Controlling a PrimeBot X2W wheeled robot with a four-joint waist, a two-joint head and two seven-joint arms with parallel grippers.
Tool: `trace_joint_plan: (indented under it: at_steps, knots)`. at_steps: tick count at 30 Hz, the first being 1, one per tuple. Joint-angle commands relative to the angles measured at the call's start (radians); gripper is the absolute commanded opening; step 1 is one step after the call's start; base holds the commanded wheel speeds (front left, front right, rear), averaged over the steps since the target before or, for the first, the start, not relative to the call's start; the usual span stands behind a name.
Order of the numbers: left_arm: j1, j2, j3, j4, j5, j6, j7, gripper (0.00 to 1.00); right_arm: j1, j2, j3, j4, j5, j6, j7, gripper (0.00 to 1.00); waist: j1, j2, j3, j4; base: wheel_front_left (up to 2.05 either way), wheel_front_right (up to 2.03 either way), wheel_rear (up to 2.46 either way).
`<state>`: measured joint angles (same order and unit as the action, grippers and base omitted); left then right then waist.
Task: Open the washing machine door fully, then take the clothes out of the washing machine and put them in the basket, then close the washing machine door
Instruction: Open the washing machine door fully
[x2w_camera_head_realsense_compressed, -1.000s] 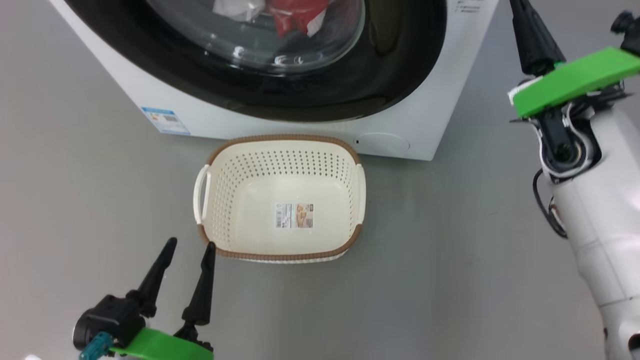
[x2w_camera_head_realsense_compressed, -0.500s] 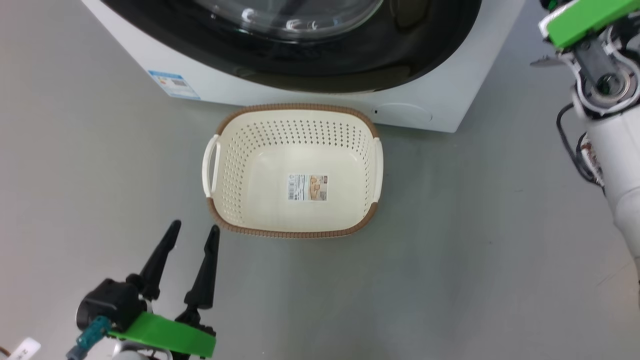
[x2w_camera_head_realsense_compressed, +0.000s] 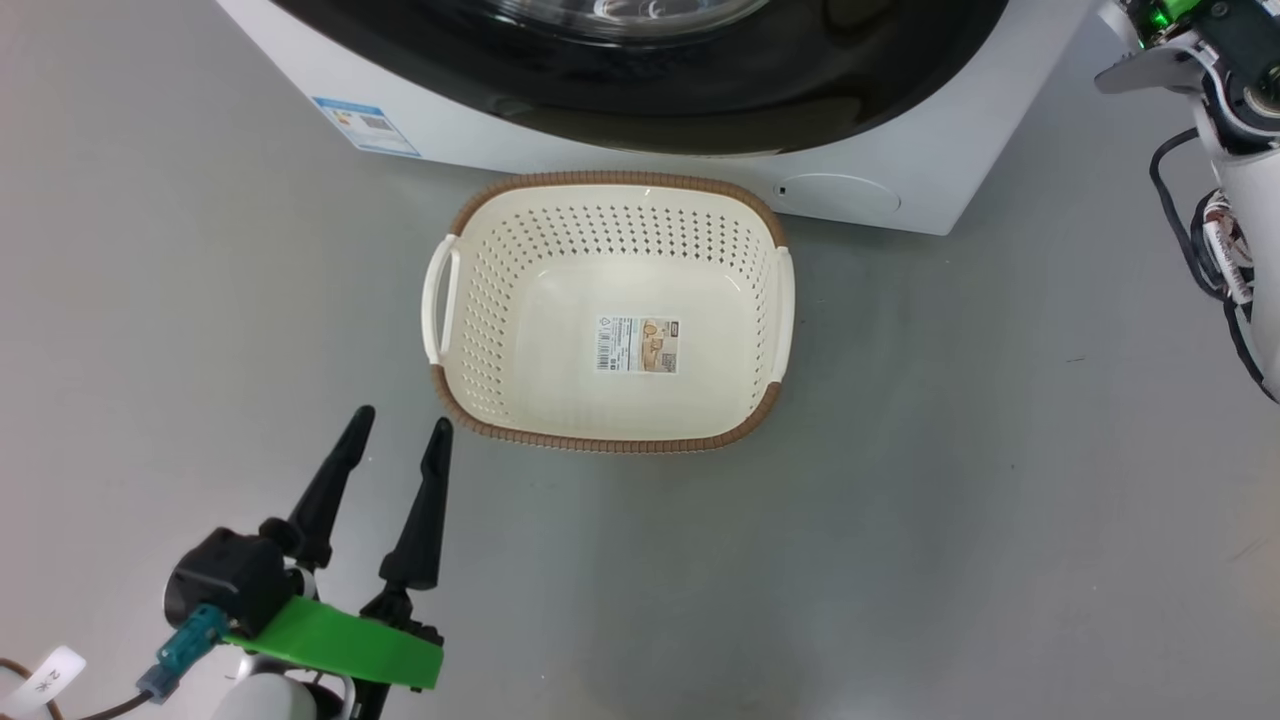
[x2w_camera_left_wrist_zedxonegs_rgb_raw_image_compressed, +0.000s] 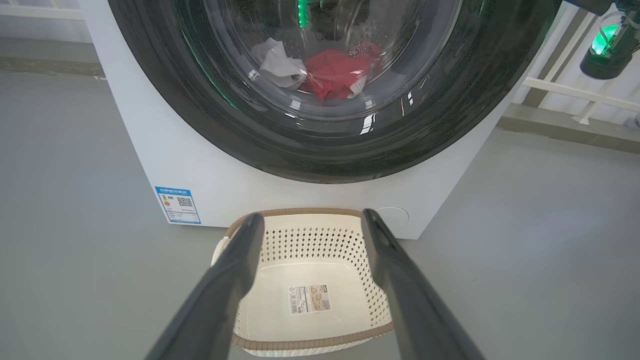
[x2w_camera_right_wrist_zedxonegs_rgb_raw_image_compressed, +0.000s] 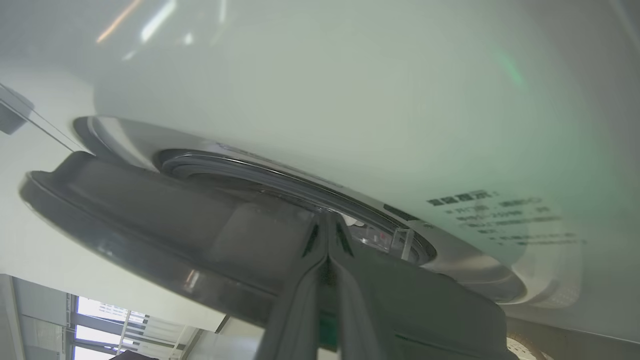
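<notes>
Washing machine door (x2w_camera_left_wrist_zedxonegs_rgb_raw_image_compressed: 325, 157) fills the upper middle of the left wrist view, its glass showing the red and white clothes (x2w_camera_left_wrist_zedxonegs_rgb_raw_image_compressed: 332, 75) inside the washing machine (x2w_camera_left_wrist_zedxonegs_rgb_raw_image_compressed: 150, 150). Below it, centre frame, the basket (x2w_camera_head_realsense_compressed: 610, 442) stands on the floor (x2w_camera_head_realsense_compressed: 950, 520), just beside the machine's front. Left pincer (x2w_camera_head_realsense_compressed: 401, 420), lower left of the head view, gapes wide, holding nothing. Right pincer (x2w_camera_right_wrist_zedxonegs_rgb_raw_image_compressed: 327, 222) is pressed shut, tips at the door's edge.

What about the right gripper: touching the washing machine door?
Cannot tell. In the right wrist view the shut right gripper overlaps the washing machine door at its rim; no gap shows, but contact isn't plain.
</notes>
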<state>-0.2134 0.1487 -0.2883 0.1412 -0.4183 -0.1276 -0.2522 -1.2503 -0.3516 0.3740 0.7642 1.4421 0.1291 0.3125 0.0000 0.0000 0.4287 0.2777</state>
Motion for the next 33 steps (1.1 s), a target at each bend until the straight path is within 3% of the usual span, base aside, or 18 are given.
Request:
trace_joint_plan:
  at_steps: [1,12,33]
  knots:
    - [-0.016,0.020,0.030,-0.022,-0.005,-0.003,-0.010,1.00,-0.013,0.031,0.008,-0.014,0.021,0.002,0.022,0.00,0.0000,0.0000,0.001,0.004,0.00,0.00,0.00]
    - [-0.001,0.004,0.014,-0.014,-0.003,-0.003,-0.010,1.00,-0.011,0.043,0.001,0.042,0.090,0.002,0.129,0.00,0.0000,0.0000,-0.030,0.019,0.00,0.00,0.00]
    - [0.077,-0.007,-0.010,0.012,0.029,-0.003,-0.010,1.00,0.177,0.075,0.042,-0.032,0.149,0.002,0.279,0.00,0.0000,0.0000,-0.176,0.018,0.00,0.00,0.00]
